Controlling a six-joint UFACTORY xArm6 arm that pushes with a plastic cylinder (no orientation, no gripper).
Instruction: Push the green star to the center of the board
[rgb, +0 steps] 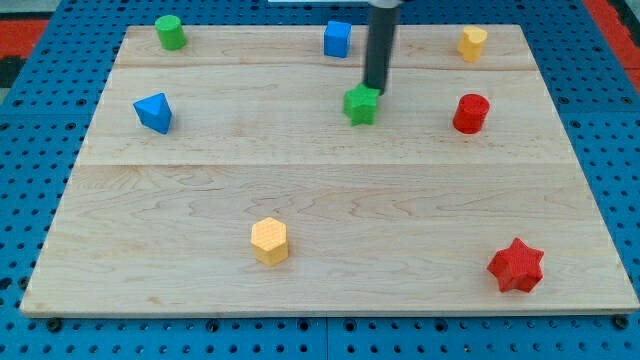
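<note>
The green star lies on the wooden board, a little right of the middle and toward the view's top. My tip is right at the star's upper right edge, touching or nearly touching it. The dark rod rises from there out of the view's top.
A green cylinder sits at the top left, a blue cube at the top middle, a yellow block at the top right. A red cylinder is at the right, a blue triangular block at the left, a yellow hexagon at the lower middle, a red star at the bottom right.
</note>
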